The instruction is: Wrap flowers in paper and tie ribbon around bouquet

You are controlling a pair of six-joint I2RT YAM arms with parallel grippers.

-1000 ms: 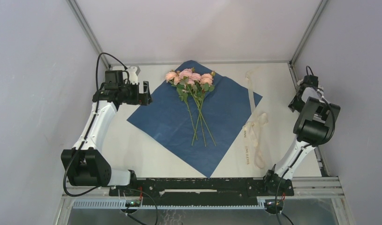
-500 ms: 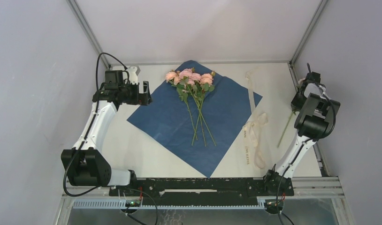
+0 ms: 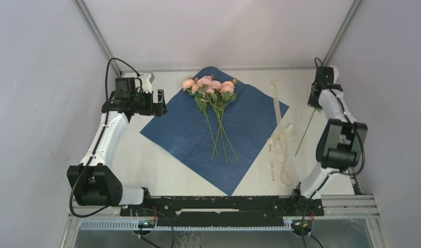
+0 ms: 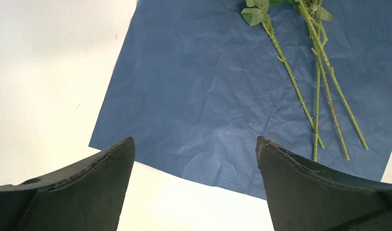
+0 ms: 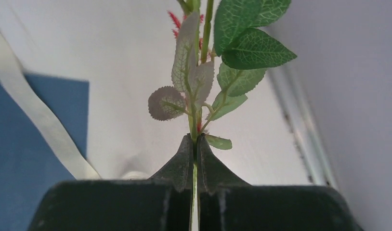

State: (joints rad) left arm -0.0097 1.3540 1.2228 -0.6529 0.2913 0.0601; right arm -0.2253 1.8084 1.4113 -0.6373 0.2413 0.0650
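the right gripper (image 5: 194,144) is pressed together on a single stem (image 3: 303,135), pinching it just below its leaves, near the far right corner of the table (image 3: 146,165) and close to the side rail (image 3: 322,77). the stem's long axis runs from the jaws toward the near-left, its free end over the bare strip just right of the ribbon (image 3: 277,111); whether the tip touches the table i cannot tell. the other flowers (image 3: 211,88) lie well to the left on the paper (image 3: 182,132), blooms far, stems pointing near, roughly parallel to the held stem. the next move is probably a leftward carry over the ribbon onto open paper beside the bunch. the left gripper (image 4: 195,144), spread wide, hovers at the paper's left edge, far from this stem.
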